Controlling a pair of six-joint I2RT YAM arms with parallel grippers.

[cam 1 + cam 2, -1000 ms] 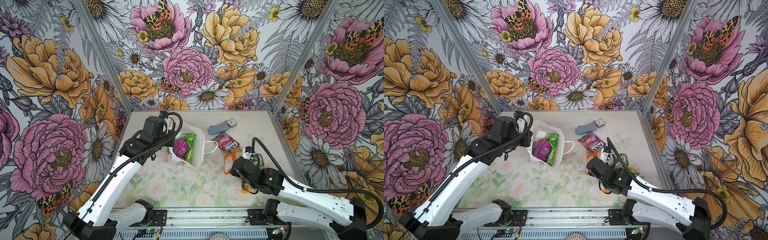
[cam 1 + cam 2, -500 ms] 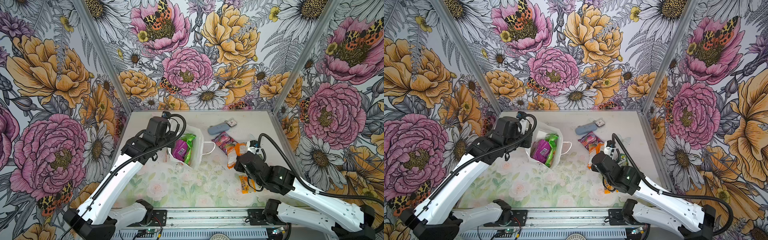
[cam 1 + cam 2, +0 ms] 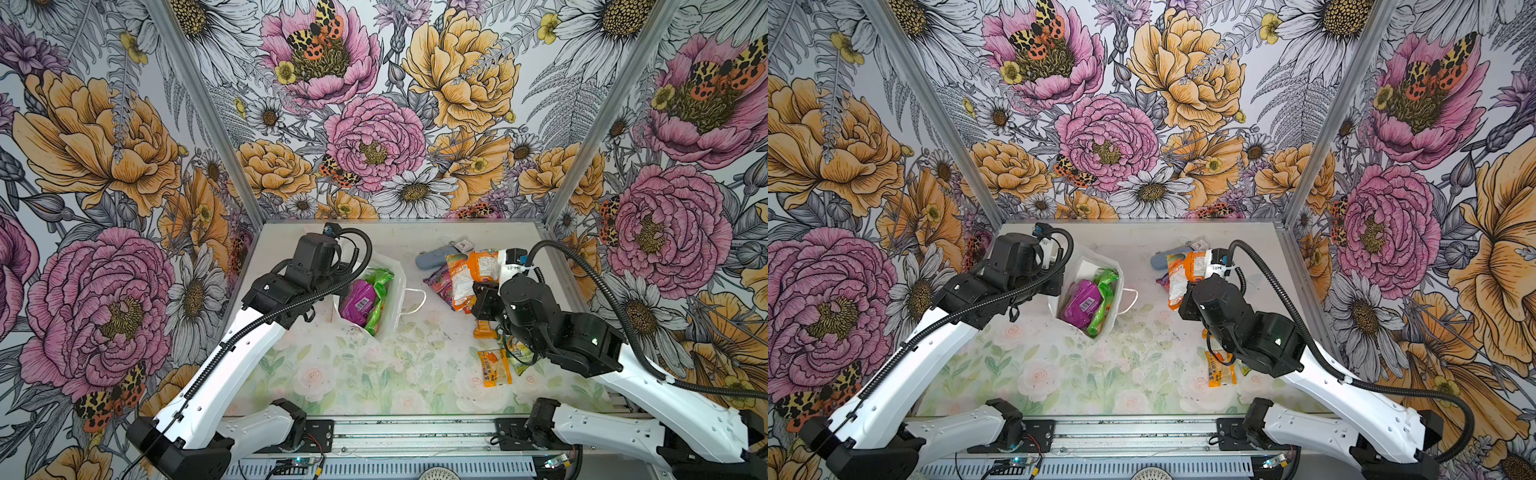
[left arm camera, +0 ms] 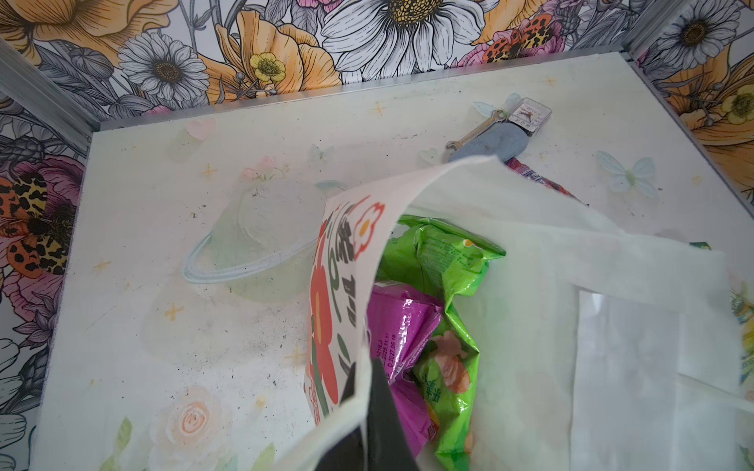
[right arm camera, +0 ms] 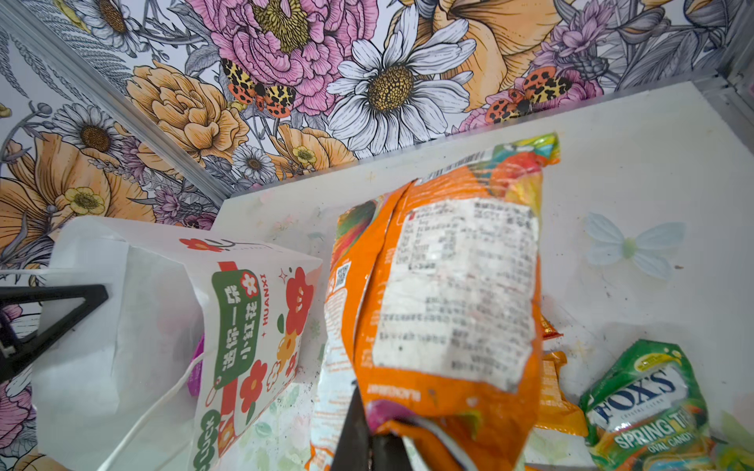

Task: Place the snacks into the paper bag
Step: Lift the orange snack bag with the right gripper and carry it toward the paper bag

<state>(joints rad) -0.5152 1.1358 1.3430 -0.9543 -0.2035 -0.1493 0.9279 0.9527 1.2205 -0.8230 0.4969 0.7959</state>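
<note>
The white paper bag point(image 3: 395, 286) point(image 3: 1118, 286) stands open at the middle left. A purple pouch point(image 3: 358, 301) point(image 4: 402, 322) and a green packet point(image 3: 379, 291) point(image 4: 444, 261) lie inside it. My left gripper point(image 4: 367, 387) is shut on the bag's printed rim point(image 4: 338, 285). My right gripper point(image 5: 369, 432) is shut on the lower edge of a large orange snack packet point(image 5: 449, 293) point(image 3: 469, 278) point(image 3: 1185, 274), held up right of the bag point(image 5: 163, 326). More snacks lie on the table: a pink packet point(image 3: 438, 280), a small orange packet point(image 3: 493, 368) and a green FOXS packet point(image 5: 648, 403).
A grey-blue oblong case point(image 3: 432, 259) point(image 4: 489, 142) and a small square tag point(image 3: 462, 244) point(image 4: 528, 114) lie near the back wall, with a small wrench point(image 4: 473, 132) beside them. The bag's cord handle point(image 3: 415, 299) hangs towards the right arm. Flowered walls close in three sides.
My right gripper has lifted the orange packet off the table and carried it up and towards the back. The left arm has shifted slightly, still holding the bag's rim.
</note>
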